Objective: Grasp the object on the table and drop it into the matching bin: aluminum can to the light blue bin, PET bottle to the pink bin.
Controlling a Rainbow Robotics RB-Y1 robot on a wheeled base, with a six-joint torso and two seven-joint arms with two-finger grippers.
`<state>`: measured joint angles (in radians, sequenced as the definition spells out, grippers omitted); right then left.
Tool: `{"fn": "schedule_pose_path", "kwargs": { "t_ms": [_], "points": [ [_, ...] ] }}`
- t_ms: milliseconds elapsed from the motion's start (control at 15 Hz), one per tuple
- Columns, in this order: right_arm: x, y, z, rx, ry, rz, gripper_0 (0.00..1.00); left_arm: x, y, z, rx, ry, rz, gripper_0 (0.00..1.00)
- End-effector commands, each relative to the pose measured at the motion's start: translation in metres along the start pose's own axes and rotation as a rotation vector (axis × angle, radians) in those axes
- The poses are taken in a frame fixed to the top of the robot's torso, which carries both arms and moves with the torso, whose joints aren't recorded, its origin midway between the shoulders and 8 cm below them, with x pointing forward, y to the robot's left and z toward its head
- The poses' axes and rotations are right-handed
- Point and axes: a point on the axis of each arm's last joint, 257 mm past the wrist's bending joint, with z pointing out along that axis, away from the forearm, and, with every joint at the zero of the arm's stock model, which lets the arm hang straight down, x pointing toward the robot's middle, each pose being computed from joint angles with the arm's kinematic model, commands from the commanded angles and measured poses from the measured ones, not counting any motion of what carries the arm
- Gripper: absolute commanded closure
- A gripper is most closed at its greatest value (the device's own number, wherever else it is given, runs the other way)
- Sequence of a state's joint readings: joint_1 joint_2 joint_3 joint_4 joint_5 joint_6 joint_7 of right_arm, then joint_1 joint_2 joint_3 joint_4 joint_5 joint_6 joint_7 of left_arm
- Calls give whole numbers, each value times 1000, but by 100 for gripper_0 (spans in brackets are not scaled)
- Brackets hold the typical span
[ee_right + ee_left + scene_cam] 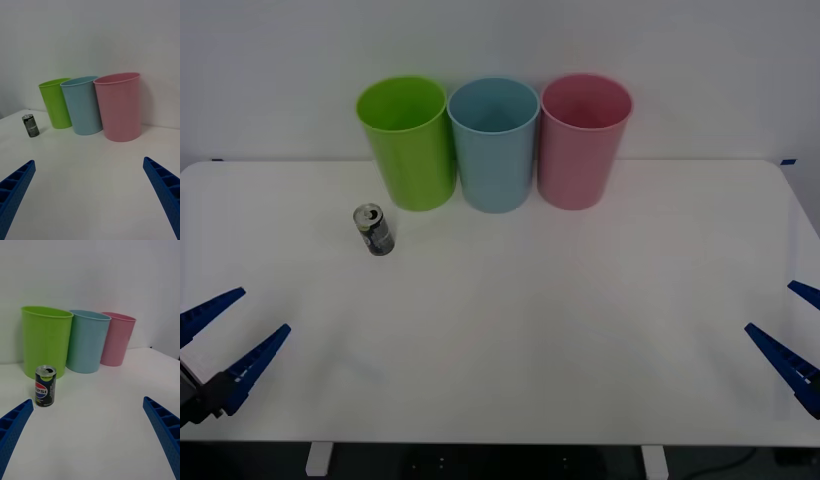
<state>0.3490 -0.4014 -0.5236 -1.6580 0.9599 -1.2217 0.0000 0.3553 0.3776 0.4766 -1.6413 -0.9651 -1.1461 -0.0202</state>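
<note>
Ahead of the left gripper's (238, 329) wide-spread, empty blue ribbed fingers (13, 427), the small dark aluminum can (373, 229) stands upright on the white table (530, 330), long axis vertical, silver opened top up, just before the lime green plastic bin (409, 140). Light blue bin (494, 142) and pink bin (584, 138) stand alongside. Well apart, the right gripper (796, 338) hangs equally spread and empty.

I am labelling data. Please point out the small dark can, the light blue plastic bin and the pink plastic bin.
small dark can (45, 391), left wrist view, label side.
light blue plastic bin (496, 160), front view, outer wall.
pink plastic bin (580, 160), front view, outer wall.
</note>
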Motion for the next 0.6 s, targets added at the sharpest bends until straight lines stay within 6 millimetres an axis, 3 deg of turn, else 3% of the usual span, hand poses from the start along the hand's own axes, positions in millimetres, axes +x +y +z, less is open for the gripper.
{"fn": "schedule_pose_path", "kwargs": {
  "t_ms": [67,333,600],
  "points": [
    [0,0,0,0,0,0,0,11,15,-1,-73,21,0,0],
    [0,0,0,0,0,0,0,23,33,-1,-167,48,36,0],
    [0,0,0,0,0,0,0,33,48,15,-219,84,62,0]
  ]
}}
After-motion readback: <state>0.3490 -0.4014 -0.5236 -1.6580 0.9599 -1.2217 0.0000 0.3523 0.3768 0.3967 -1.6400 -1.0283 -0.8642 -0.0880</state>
